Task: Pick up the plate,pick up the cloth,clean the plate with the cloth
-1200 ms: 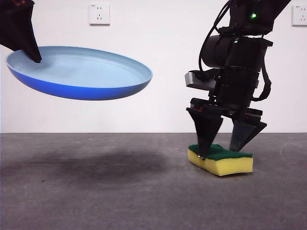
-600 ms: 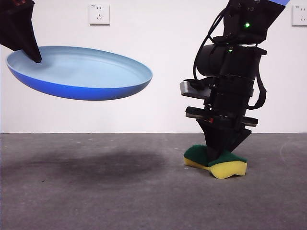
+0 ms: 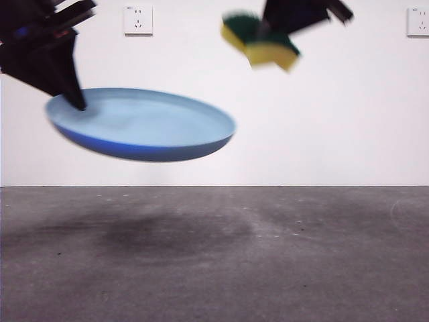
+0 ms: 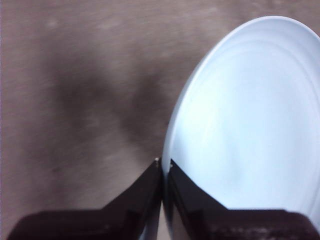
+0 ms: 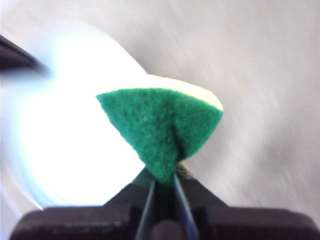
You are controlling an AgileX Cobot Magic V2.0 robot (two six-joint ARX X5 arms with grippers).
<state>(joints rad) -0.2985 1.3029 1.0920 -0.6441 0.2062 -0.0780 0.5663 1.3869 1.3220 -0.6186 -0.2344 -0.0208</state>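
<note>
Front view, cloth (image 3: 261, 41) lifted off table, plate (image 3: 144, 124) shifted right

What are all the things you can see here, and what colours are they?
plate: one, light blue, held in the air by its rim, above the table.
sponge: one, yellow with a dark green top, squeezed and lifted high, up to one side of the plate.
table: one, dark grey, below everything, with the plate's shadow on it.
wall sockets: two, white, on the white wall behind.
left gripper: one, black, shut on the plate's rim.
right gripper: one, black, shut on the sponge.
</note>
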